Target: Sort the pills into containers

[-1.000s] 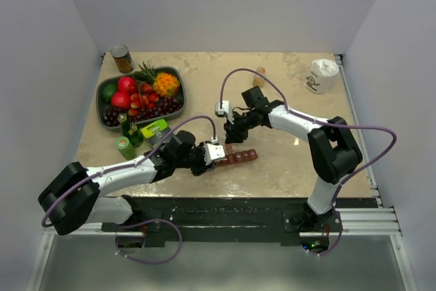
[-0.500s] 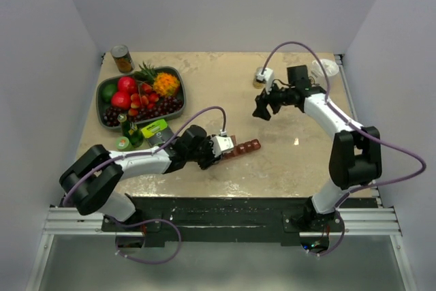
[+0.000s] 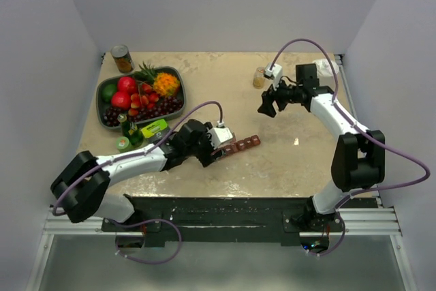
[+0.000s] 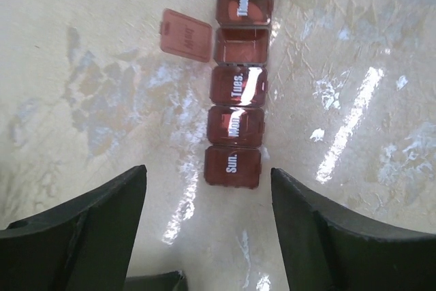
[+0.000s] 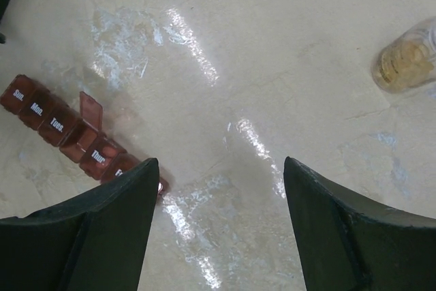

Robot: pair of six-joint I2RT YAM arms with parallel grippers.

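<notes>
The containers [image 3: 243, 144] are a dark red strip of day-marked compartments lying at the table's middle front. In the left wrist view the strip [image 4: 237, 107] runs away from me, its "Sun." end nearest and one compartment open with its lid [image 4: 185, 35] flipped to the left. My left gripper [image 3: 219, 152] [image 4: 208, 171] stands open just short of the "Sun." end and holds nothing. The pills are a yellowish mass in a small clear bottle [image 3: 259, 77] [image 5: 407, 60] at the back. My right gripper [image 3: 265, 108] [image 5: 221, 162] hangs open and empty over bare table between the bottle and the strip [image 5: 63, 129].
A dark fruit bowl [image 3: 109, 115] stands at the back left, with a tin can [image 3: 122, 58] behind it and green items [image 3: 129, 138] in front of it. A white cup [image 3: 325, 67] sits at the back right, partly behind the right arm.
My left gripper has opened and let go of the strip. The right gripper has opened, left the strip and swung up toward the back right, near the bottle.
</notes>
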